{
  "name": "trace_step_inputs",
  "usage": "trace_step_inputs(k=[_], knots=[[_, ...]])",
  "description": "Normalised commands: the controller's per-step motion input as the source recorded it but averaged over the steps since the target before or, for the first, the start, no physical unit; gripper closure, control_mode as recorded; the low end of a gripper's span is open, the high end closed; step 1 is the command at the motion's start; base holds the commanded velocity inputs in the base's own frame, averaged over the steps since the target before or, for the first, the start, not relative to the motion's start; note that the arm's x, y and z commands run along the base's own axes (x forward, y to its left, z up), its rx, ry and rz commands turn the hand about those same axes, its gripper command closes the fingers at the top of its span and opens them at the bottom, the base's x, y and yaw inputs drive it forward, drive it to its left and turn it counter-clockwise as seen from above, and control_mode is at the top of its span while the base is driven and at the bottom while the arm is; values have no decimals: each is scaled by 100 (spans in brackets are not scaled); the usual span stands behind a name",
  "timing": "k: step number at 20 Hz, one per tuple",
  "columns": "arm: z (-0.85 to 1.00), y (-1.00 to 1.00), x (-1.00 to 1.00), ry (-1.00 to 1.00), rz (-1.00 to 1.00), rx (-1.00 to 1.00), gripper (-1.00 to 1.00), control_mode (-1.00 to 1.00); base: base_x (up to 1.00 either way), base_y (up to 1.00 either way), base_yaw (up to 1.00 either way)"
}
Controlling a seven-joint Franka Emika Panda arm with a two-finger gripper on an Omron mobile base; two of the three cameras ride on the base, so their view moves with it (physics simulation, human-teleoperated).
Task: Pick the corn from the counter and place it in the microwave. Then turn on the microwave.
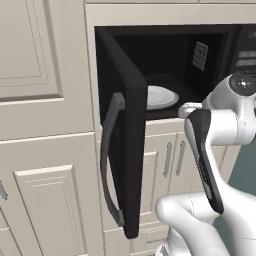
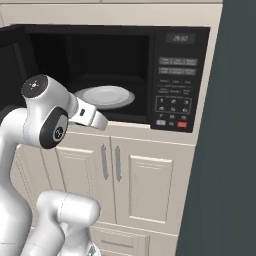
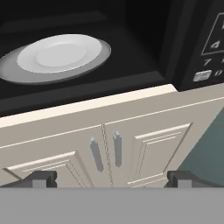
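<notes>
The microwave [image 2: 175, 75] is a black built-in box, and its door [image 1: 130, 125] is swung wide open to the left with the curved grey handle facing me. Inside lies a white plate [image 2: 105, 96] [image 1: 160, 96] [image 3: 57, 54] on the turntable, with nothing on it. On the right sits the keypad with a red button [image 2: 182, 124]. My gripper [image 3: 111, 179] is open, its two dark fingertips [image 3: 41, 178] far apart with nothing between them, just in front of and below the microwave's opening. The corn and the counter are out of view.
Cream cabinet doors with a pair of grey handles [image 2: 111, 162] [image 3: 105, 151] sit under the microwave. Tall cream panels [image 1: 40, 100] stand to the left. A dark teal wall [image 2: 235, 125] rises on the right. The open door juts out into the room.
</notes>
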Motion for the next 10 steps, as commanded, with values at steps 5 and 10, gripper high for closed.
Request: trace_step_inputs(k=[5, 10], knots=[[0, 0, 0, 0, 0, 0, -100, 100, -43, -20, -2], [0, 0, 0, 0, 0, 0, -100, 100, -43, -17, -2]])
